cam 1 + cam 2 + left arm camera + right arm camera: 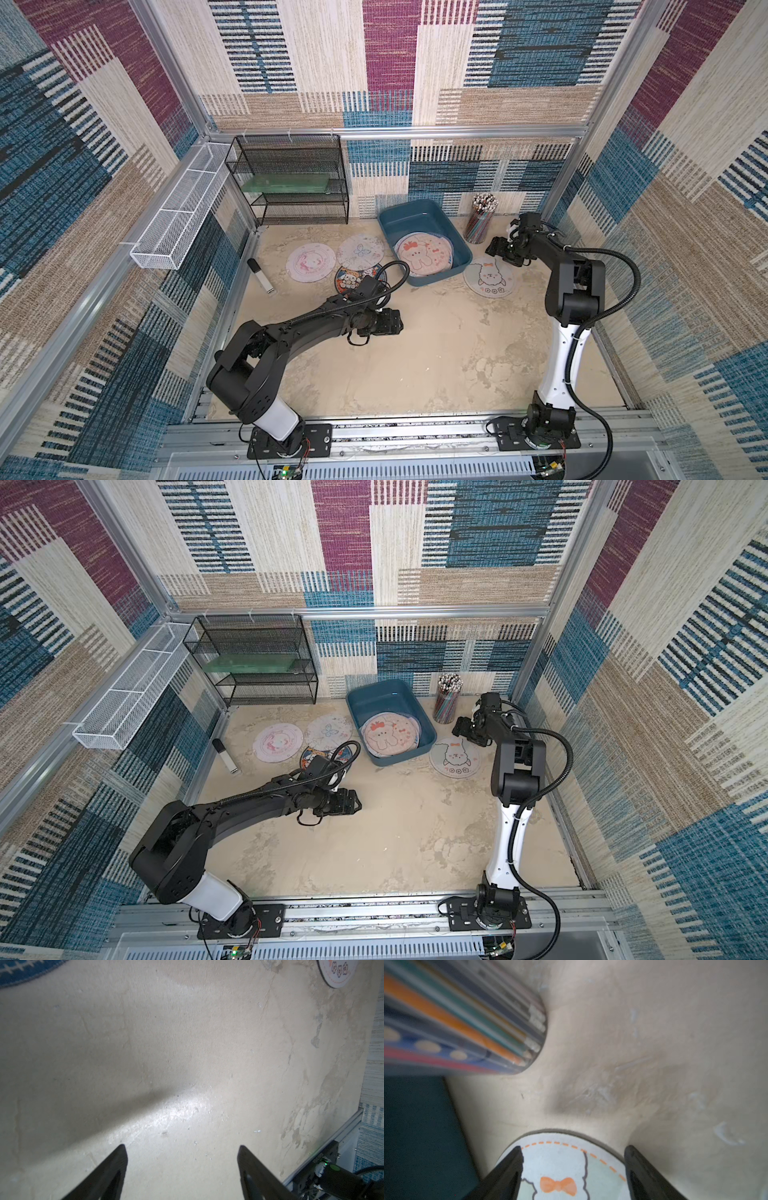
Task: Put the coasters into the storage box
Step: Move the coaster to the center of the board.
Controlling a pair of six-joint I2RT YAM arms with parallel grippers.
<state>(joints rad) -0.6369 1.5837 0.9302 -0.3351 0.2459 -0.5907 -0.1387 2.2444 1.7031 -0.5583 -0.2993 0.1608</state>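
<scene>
The teal storage box (388, 232) (357, 712) stands at the back of the table, with a stack of coasters (424, 254) (390, 733) inside; the top one is pink. Left of the box lie a pink coaster (311, 262), a butterfly coaster (359, 251) and a dark blue coaster (353, 279) (20, 972). A white sheep coaster with an orange bow (488, 276) (558, 1167) lies to the box's right. My right gripper (494, 248) (573, 1148) is open, low over that coaster's far edge. My left gripper (397, 322) (182, 1147) is open over bare table, holding nothing.
A clear cup of pencils (480, 220) (467, 1022) stands close behind my right gripper, beside the box. A black wire rack (291, 178) and a white mesh tray (178, 216) line the back left. A black-and-white stick (262, 276) lies near the left wall.
</scene>
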